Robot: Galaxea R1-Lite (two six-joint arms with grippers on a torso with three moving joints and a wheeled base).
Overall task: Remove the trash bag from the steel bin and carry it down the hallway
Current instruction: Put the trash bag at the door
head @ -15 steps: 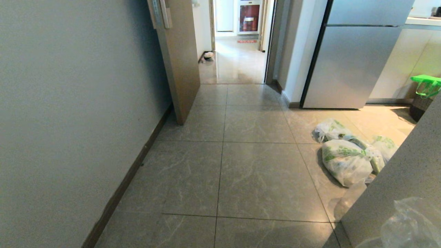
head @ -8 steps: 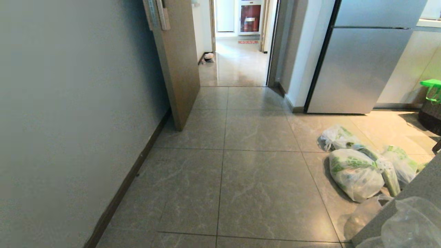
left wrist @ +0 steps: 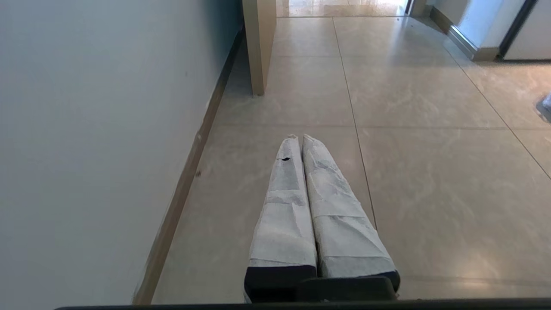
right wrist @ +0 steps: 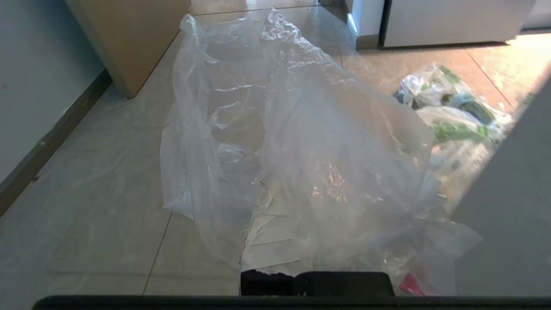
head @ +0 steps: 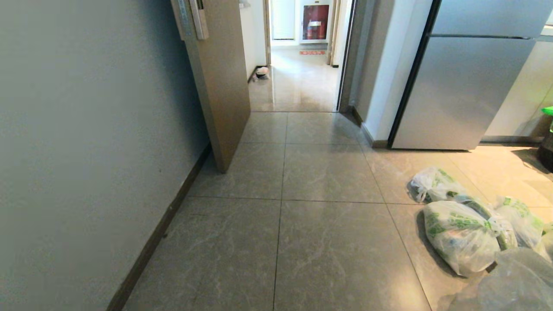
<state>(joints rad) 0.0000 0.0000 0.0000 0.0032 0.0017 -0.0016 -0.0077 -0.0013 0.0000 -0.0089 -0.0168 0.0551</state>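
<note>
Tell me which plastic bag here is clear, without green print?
The thin transparent trash bag, draped over the right gripper. The white-and-green printed bags on the grey tiled floor are knotted and translucent.

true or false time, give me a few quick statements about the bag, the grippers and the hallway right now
1. The right gripper is shut on the trash bag. True.
2. The left gripper holds a bag. False: it is shut and empty, above bare floor tiles.
3. The white-and-green bags lie on the floor by the fridge. True.
4. The wooden door blocks the hallway. False: it stands open along the left wall.
5. The steel bin is in the doorway. False: no steel bin is in view.
</note>
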